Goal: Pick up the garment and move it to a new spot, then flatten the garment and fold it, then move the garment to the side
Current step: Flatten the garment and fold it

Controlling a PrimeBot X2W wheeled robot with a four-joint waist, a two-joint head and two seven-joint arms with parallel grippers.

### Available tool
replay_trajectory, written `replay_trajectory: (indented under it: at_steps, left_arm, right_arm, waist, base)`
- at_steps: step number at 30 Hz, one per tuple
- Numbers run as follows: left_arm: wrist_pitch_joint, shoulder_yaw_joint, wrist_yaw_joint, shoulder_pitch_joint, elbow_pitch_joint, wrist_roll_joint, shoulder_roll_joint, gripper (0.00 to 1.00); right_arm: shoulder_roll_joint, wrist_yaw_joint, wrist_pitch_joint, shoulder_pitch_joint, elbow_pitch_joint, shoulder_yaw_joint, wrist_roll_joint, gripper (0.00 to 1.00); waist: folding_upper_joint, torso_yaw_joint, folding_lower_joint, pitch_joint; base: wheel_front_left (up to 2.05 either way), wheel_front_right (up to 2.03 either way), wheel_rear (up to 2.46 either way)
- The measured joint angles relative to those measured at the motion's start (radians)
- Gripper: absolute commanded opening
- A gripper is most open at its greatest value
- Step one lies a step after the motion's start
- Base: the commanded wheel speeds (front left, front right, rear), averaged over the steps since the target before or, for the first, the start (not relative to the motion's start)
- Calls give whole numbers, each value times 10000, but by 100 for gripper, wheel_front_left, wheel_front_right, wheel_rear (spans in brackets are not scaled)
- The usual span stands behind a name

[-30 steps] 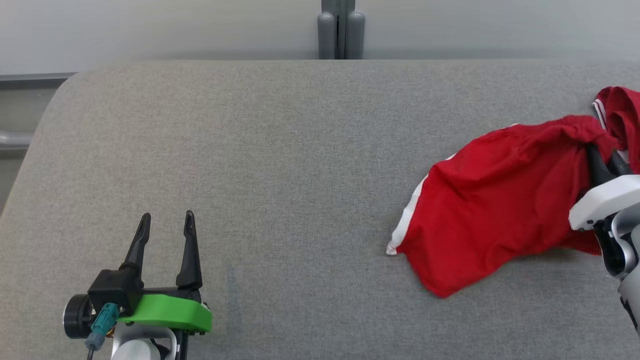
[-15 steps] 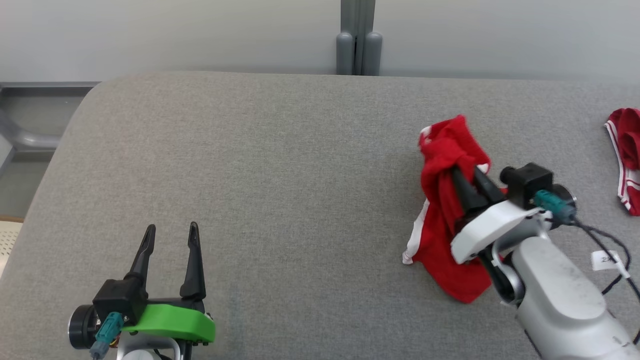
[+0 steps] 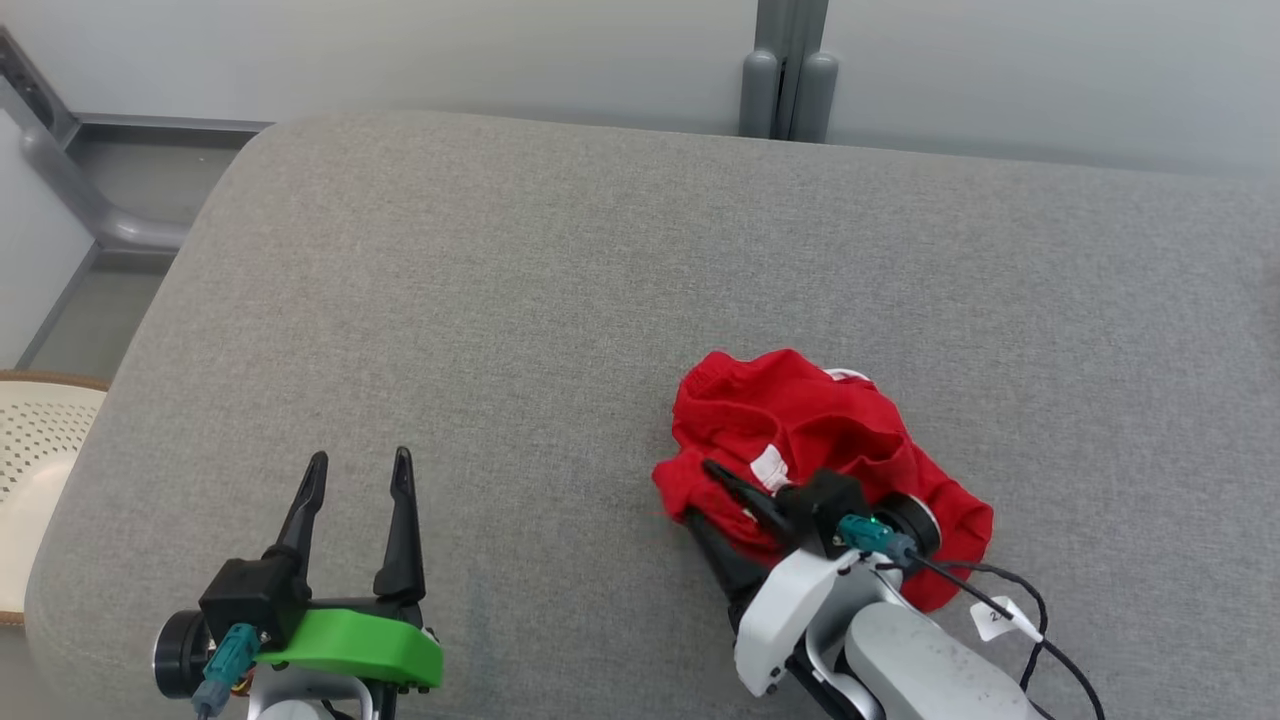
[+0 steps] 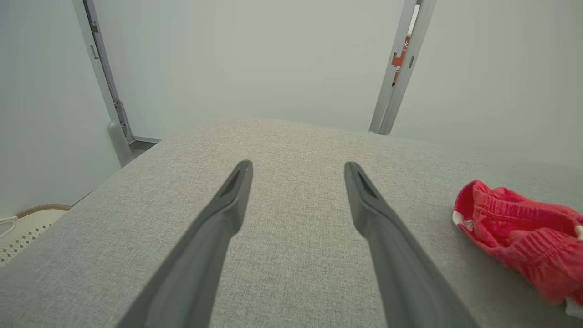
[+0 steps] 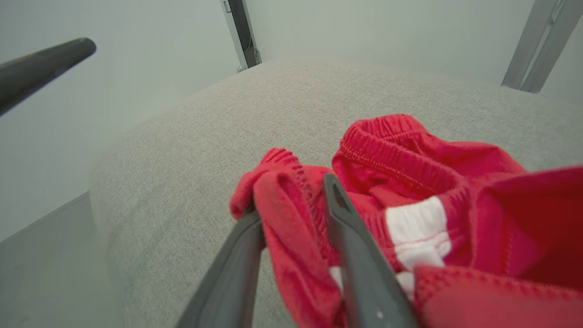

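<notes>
The garment (image 3: 800,420) is a pair of red shorts with white trim, lying bunched on the grey padded table (image 3: 550,300) right of centre. My right gripper (image 3: 698,490) sits at the near left edge of the heap. In the right wrist view its fingers stand apart, and a fold of the garment (image 5: 410,155) lies loosely between them at the right gripper (image 5: 291,196). My left gripper (image 3: 360,458) rests open at the lower left, well clear of the cloth. The left wrist view has the left gripper (image 4: 298,164) over bare table and the garment (image 4: 514,228) off to the right.
A cream perforated basket (image 3: 40,440) stands beside the table's left end, below its edge. A grey post (image 3: 790,70) rises behind the far edge. A black cable with a white tag (image 3: 995,620) trails from the right wrist. One left gripper finger (image 5: 45,59) crosses the right wrist view's top left.
The head camera has turned. The right gripper brought the garment from the table's right side towards the middle and set it down in a heap, and its fingers have parted. The left gripper has stayed put.
</notes>
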Motion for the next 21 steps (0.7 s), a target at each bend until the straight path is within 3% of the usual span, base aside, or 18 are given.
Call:
replay_trajectory:
  at_steps: [6, 16, 21]
  left_arm:
    - [0, 96, 86, 3, 17, -25, 2, 100]
    - [0, 205, 161, 85, -48, -21, 0, 100]
    - [0, 270, 157, 155, -121, 8, 0, 100]
  right_arm:
    - [-15, 0, 0, 39, -366, 50, 155, 100]
    - [-1243, 0, 0, 1025, -2393, -1507, -211, 100]
    - [-1432, 0, 0, 1647, -2897, -1856, -405, 100]
  waist:
    - [0, -52, 0, 17]
    - [0, -521, 0, -190]
    - [0, -675, 0, -214]
  base:
    - [0, 0, 0]
    - [0, 0, 0]
    - [0, 0, 0]
